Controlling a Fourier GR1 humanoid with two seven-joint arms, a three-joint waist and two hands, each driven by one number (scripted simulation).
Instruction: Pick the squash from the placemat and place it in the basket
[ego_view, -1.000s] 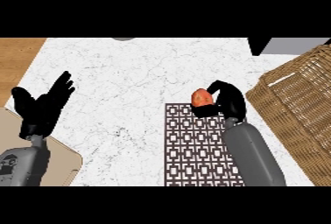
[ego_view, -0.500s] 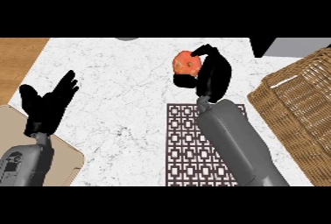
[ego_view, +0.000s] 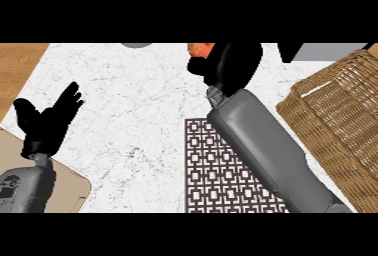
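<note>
Risen since the earlier frame to top centre, right hand (ego_view: 229, 65) curls round the squash (ego_view: 199, 49), clear of the placemat (ego_view: 221, 175); carry step, next swing right over basket (ego_view: 339, 115); left hand (ego_view: 48, 122) open, resting.

Small orange squash (ego_view: 199, 49) mostly hidden behind the curled black right hand (ego_view: 230, 65); wicker basket (ego_view: 332, 115) cut off right; patterned dark placemat (ego_view: 221, 175) partly under the grey forearm (ego_view: 269, 155).

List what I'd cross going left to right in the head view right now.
Left hand, open at the left edge → placemat → right hand, fingers curled round the squash → basket.
</note>
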